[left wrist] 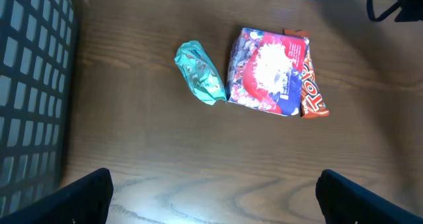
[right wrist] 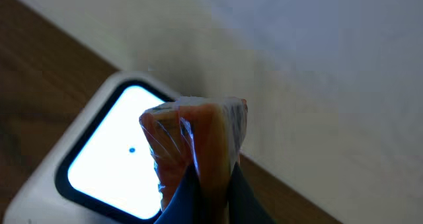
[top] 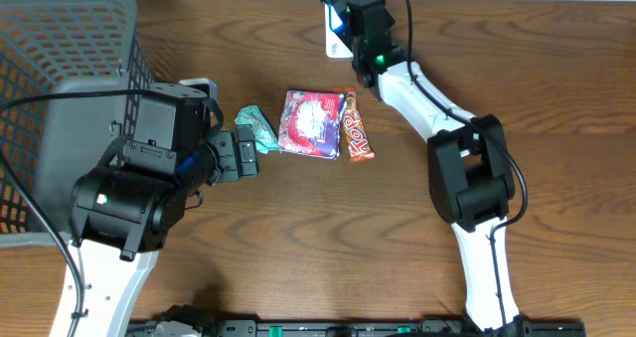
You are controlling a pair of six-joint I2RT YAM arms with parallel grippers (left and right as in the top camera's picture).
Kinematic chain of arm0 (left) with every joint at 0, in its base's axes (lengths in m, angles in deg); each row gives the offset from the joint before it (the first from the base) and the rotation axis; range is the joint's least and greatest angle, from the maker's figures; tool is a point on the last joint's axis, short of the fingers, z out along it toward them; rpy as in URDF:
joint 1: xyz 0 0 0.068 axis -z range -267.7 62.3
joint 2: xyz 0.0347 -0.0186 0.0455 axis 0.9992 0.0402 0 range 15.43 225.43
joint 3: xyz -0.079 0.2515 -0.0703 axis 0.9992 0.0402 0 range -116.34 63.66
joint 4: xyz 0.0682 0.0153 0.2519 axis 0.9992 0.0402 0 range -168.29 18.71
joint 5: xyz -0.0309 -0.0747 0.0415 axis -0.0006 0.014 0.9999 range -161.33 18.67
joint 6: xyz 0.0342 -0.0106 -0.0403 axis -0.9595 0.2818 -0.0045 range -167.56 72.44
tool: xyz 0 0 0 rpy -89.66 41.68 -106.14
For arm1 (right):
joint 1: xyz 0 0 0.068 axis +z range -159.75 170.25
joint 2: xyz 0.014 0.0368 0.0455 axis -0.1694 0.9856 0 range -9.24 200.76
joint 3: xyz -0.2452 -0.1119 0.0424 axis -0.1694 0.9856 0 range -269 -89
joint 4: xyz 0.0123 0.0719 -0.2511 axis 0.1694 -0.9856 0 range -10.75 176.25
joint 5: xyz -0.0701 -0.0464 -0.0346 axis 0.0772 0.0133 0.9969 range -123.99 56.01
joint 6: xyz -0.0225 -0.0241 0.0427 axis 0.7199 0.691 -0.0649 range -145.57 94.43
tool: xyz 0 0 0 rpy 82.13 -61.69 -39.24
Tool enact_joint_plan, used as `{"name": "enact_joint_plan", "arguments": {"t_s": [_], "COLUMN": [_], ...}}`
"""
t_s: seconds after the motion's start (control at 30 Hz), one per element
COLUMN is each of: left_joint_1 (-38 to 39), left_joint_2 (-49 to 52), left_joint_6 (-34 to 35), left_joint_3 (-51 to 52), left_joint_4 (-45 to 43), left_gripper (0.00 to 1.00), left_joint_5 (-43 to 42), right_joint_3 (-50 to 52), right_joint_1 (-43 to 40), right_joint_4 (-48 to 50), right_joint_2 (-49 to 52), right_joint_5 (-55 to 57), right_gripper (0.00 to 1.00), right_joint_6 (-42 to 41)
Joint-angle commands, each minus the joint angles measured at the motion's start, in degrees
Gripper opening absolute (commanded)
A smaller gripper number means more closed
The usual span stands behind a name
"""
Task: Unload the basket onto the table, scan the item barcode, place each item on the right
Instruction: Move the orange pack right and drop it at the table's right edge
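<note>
1. Right gripper (right wrist: 208,192): jaws together, clamped on the item (right wrist: 198,135), an orange snack in clear wrap; grip sits on the item's lower edge, most of it sticks up free.
2. Item position: upper middle of the overhead view, held over the scanner (right wrist: 92,164); in the right wrist view it covers the right side of the lit window; a blue dot shows on the window to its left; item not touching the scanner, as far as I can tell.
3. Barcode itself not visible in any view; cannot tell which face carries it.
4. Left gripper (left wrist: 221,201): jaws wide apart, holding nothing; hovers over the table (left wrist: 165,158) at lower left of the overhead view, just beside the teal packet (left wrist: 198,72).
5. Waiting on the table, centre of the overhead view: teal packet, red pack (left wrist: 268,72), bar (left wrist: 312,92); pack and bar touching; basket (top: 60,39) in the upper left.
6. Judgement: scan step in hand; item presented, read not confirmed.
7. Risk: no read; cause would be the code facing away from the window, or glare and creases in the wrap.
8. Risk: item offset to the window's edge, so the code may sit outside the reading area.
9. Risk: slip; the pinch is narrow and on slick film, so any turn of the wrist to find the code could twist the item loose onto the scanner.
10. Risk: lowering further could knock the scanner.
</note>
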Motion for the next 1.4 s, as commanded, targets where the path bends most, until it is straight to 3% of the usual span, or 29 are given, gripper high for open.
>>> {"name": "enact_joint_plan", "arguments": {"t_s": [0.0, 0.13, 0.4, 0.6, 0.83, 0.87, 0.9, 0.93, 0.97, 1.37], "left_joint_1": [-0.17, -0.17, -0.17, -0.17, -0.17, -0.17, -0.2, -0.17, -0.17, -0.17], "left_joint_2": [-0.04, -0.04, -0.04, -0.04, -0.04, -0.04, -0.04, -0.04, -0.04, -0.04], "left_joint_6": [-0.31, -0.31, -0.31, -0.31, -0.31, -0.31, -0.31, -0.31, -0.31, -0.31], "left_joint_3": [-0.48, -0.48, -0.48, -0.48, -0.48, -0.48, -0.48, -0.48, -0.48, -0.48], "left_joint_4": [0.13, 0.13, 0.13, 0.11, 0.13, 0.13, 0.11, 0.13, 0.13, 0.13], "left_gripper": [0.98, 0.98, 0.98, 0.98, 0.98, 0.98, 0.98, 0.98, 0.98, 0.98], "left_joint_5": [0.72, 0.72, 0.7, 0.72, 0.72, 0.72, 0.72, 0.72, 0.72, 0.7], "right_joint_3": [-2.25, -4.04, -5.31, -5.27, -5.22, -5.22, -5.22, -5.22, -5.22, -5.29], "right_joint_1": [1.44, 0.92, -9.97, -22.97, -34.53, -35.58, -36.57, -37.29, -37.94, -33.51], "right_joint_4": [0.39, -0.55, -18.73, -35.63, -38.84, -38.75, -38.77, -38.75, -38.84, -44.06], "right_joint_2": [-0.24, -1.66, -8.04, -7.61, -5.03, -4.48, -4.24, -3.74, -3.54, -9.25], "right_joint_5": [2.8, 12.04, 12.9, 4.76, -2.12, -3.19, -4.35, -5.53, -7.13, -14.49], "right_gripper": [0.01, 0.01, 0.01, 0.01, 0.02, 0.15, 0.36, 0.84, 0.99, 0.99], "right_joint_6": [-1.64, -7.17, -17.22, -19.41, -21.11, -21.11, -21.14, -21.16, -21.14, -21.18]}}
